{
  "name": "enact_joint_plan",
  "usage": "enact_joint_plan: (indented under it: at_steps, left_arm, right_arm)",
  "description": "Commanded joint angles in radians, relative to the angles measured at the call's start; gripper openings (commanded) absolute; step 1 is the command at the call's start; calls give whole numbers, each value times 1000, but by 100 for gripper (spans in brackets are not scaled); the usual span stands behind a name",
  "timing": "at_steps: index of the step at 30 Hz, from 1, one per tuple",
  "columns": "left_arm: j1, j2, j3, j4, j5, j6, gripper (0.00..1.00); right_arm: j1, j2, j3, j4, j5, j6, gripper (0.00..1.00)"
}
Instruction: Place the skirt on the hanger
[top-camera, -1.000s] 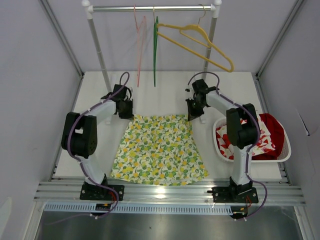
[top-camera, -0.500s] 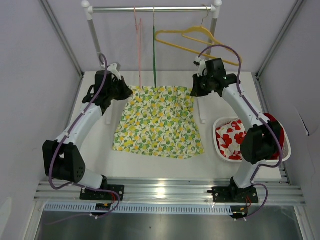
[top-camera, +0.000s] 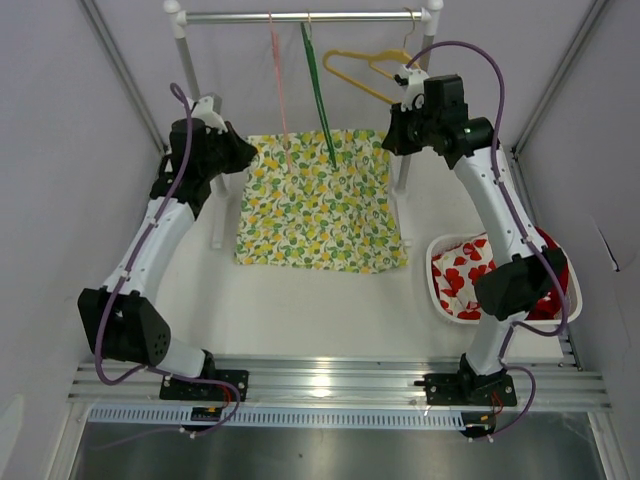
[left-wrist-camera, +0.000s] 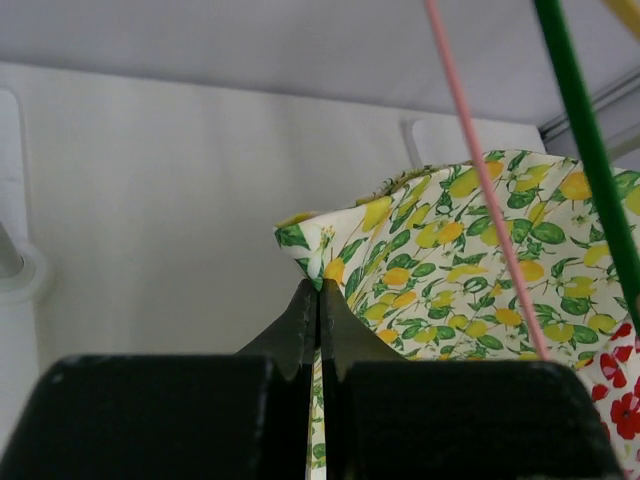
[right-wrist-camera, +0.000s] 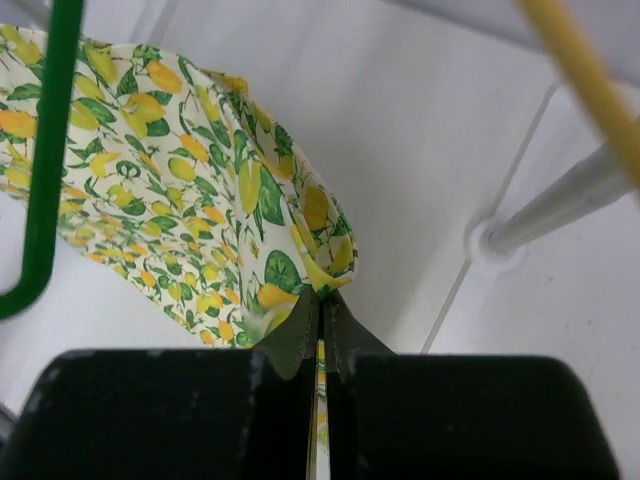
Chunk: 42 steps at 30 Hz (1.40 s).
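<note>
Above a white table (top-camera: 300, 300), under a clothes rail (top-camera: 300, 17), two robot arms hold a lemon-print skirt (top-camera: 320, 205) spread between them.
The left gripper (left-wrist-camera: 319, 292) is pinched fully closed on one top corner. The pink hanger (top-camera: 280, 90) and green hanger (top-camera: 318, 90) hang across the cloth. The right gripper (right-wrist-camera: 322, 298), likewise closed, nips the other corner near the yellow hanger (top-camera: 360, 75). Such thin pinches could slip, or taut cloth could unhook a hanger.

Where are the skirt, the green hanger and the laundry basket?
skirt (top-camera: 320, 205): top external view, middle of the lemon-print fabric.
green hanger (top-camera: 318, 95): top external view, its long straight side.
laundry basket (top-camera: 431, 268): top external view, left rim.
</note>
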Motion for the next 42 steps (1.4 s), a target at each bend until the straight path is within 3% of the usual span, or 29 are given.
enact_joint_plan:
  at_steps: [1, 5, 7, 11, 20, 32, 34, 35, 36, 37, 39, 40, 42]
  left_arm:
    - [15, -25, 86, 88, 26, -16, 0]
    - [15, -45, 26, 93, 46, 0, 0]
    - [14, -72, -8, 90, 75, 11, 0]
    - [14, -181, -244, 130, 110, 14, 0]
    - [1, -336, -583, -52, 74, -62, 0]
    - [-40, -399, -776, -137, -16, -135, 0]
    - [-43, -422, -781, -148, -25, -139, 0]
    - [-43, -431, -783, -162, -25, -141, 5]
    - [-45, -439, -779, -171, -26, -141, 16]
    - [-46, -462, -775, -179, -28, -136, 34]
    - [-46, -487, -749, -212, -37, -129, 44]
    - [-46, -510, -738, -221, -35, -121, 53]
    - [-46, -524, -684, -252, -26, -99, 57]
  right_arm:
    - [-4, -8, 103, 3, 58, -64, 0]
    - [-29, -64, 17, 49, 11, -87, 0]
    - [-39, -105, -113, 75, -20, -104, 0]
    - [-38, -273, -348, 134, -95, -168, 0]
    - [-23, -527, -822, 51, -218, -330, 0]
    - [105, -539, -1092, -144, -239, -619, 9]
    - [131, -538, -1115, -162, -236, -659, 15]
    - [149, -538, -1120, -164, -217, -667, 17]
    - [155, -535, -1123, -168, -209, -676, 28]
    - [158, -535, -1126, -168, -200, -687, 38]
    - [158, -525, -1128, -173, -172, -696, 58]
    - [155, -525, -1128, -170, -166, -696, 61]
    - [142, -535, -1123, -165, -164, -691, 64]
